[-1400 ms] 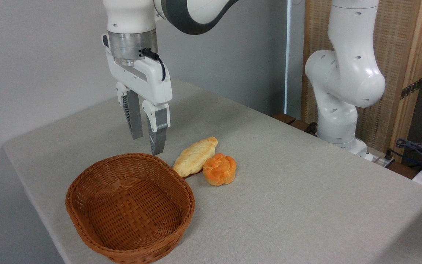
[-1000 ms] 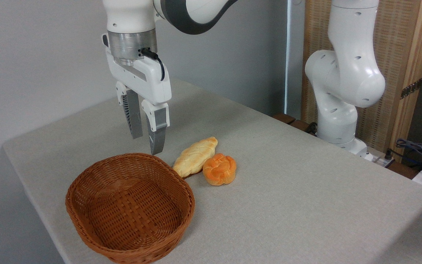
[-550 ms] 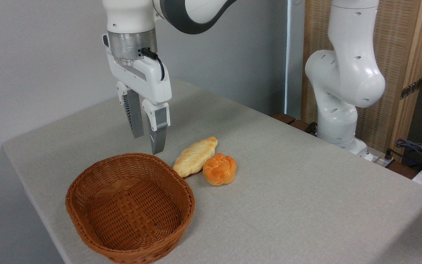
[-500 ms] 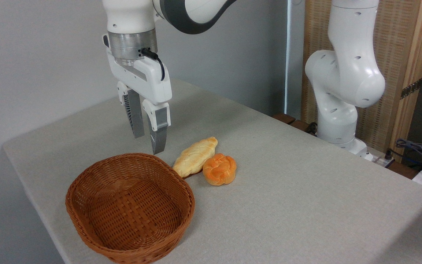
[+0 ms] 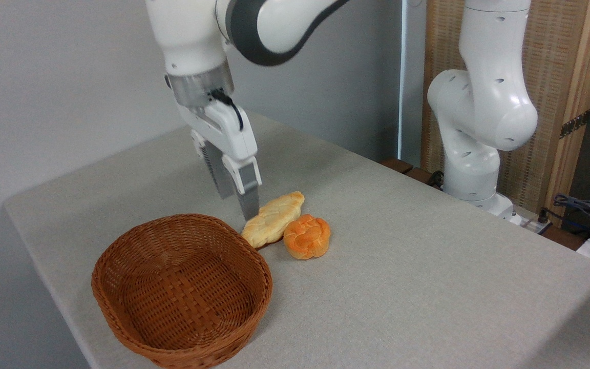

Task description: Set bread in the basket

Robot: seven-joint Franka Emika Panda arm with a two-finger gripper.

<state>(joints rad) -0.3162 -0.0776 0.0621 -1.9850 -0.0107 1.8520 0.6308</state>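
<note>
Hanging empty with fingers wide apart, the claw (image 5: 237, 206) has gripped nothing; the bun (image 5: 307, 236) lies outside the bare basket (image 5: 121, 312).

Basket (image 5: 182, 292) front-left on worktop (image 5: 428, 266); loaf (image 5: 273, 219) just behind-right of it, bun (image 5: 307, 236) touching loaf's right side. Tool (image 5: 237, 206) above loaf's left end.
</note>
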